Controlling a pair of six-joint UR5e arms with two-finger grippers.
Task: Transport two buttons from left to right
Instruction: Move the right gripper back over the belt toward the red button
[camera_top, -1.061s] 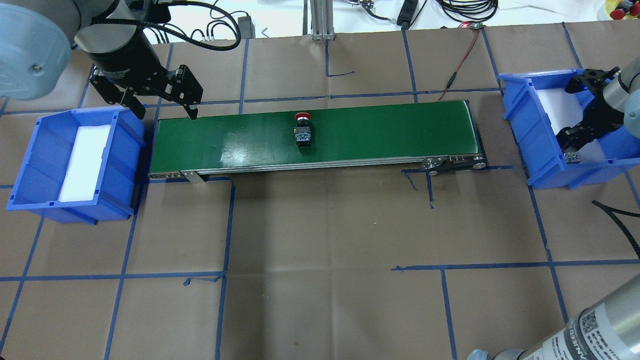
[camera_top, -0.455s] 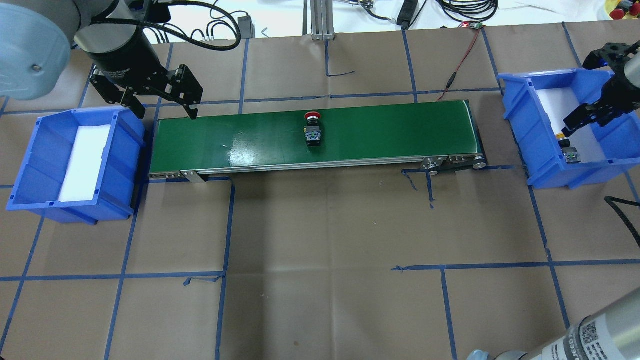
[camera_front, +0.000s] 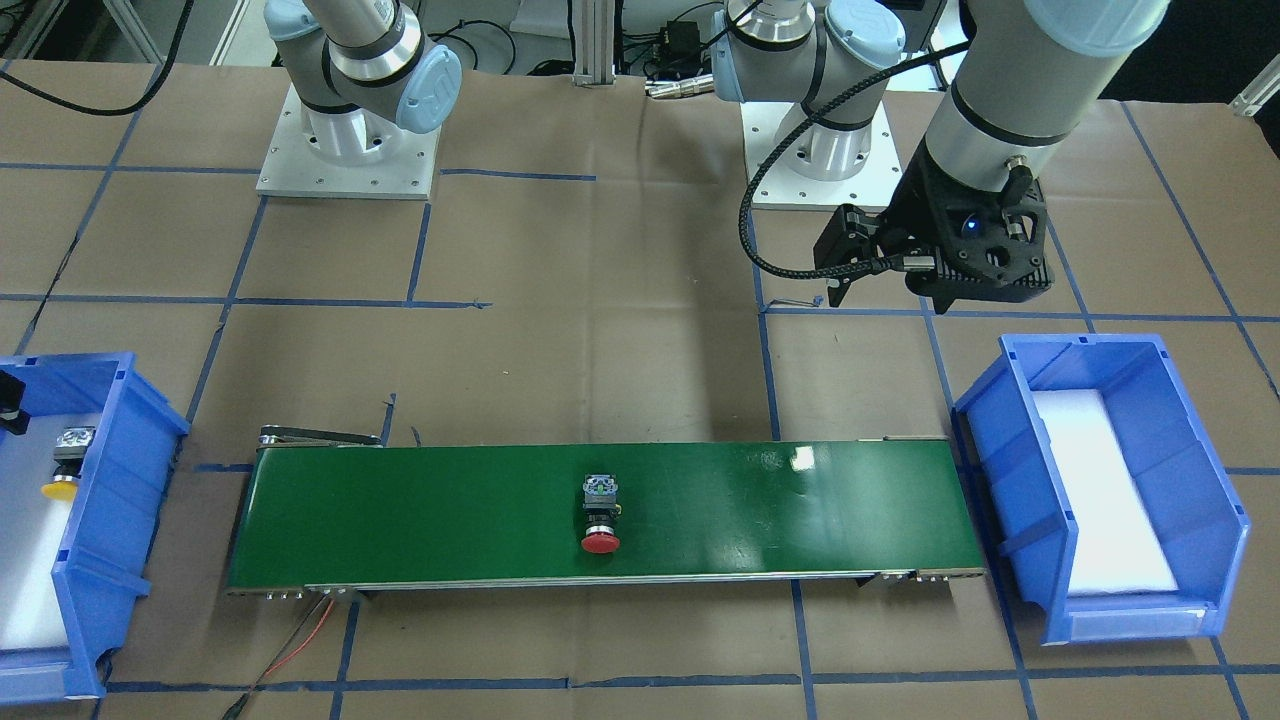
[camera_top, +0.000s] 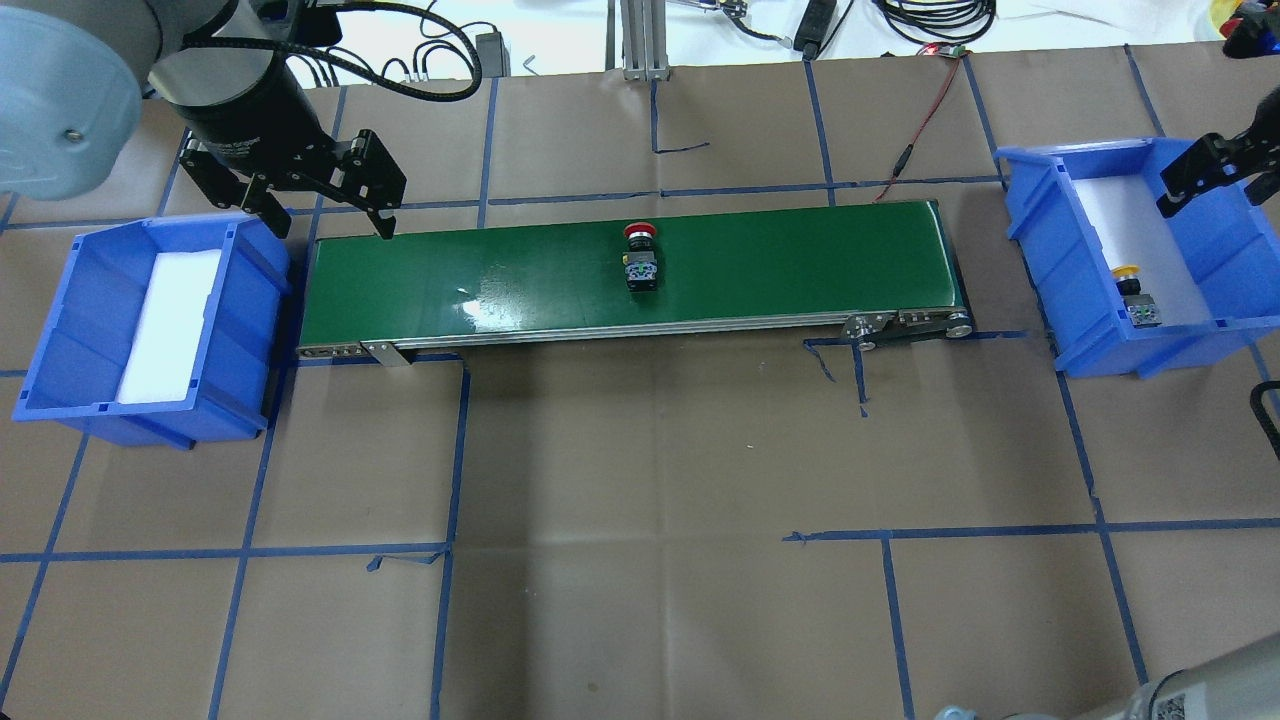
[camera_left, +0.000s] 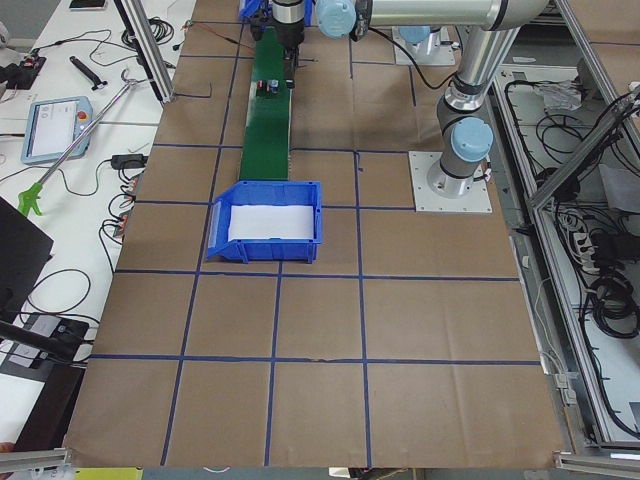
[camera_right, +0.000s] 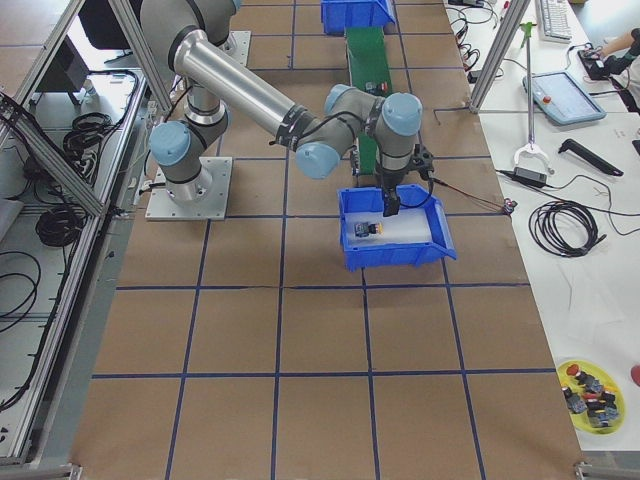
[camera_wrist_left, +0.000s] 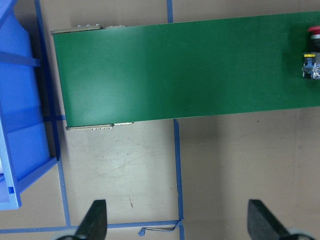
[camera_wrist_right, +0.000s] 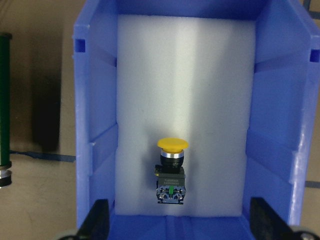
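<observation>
Right gripper (camera_wrist_right: 181, 227) spread wide, empty, above right bin (camera_top: 1035, 225) with yellow button (camera_top: 1135, 293) lying inside | left gripper (camera_top: 330, 225) wide open, empty, at conveyor (camera_top: 800, 262) left end | red button (camera_top: 640, 260) mid-belt | next, likely: right arm picks it off belt's far end | since earlier: that gripper rose from bin, red button rode rightward

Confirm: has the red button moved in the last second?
Yes. In the overhead view the red button has shifted rightward along the green belt, toward the right-hand blue bin, which has not moved.
</observation>
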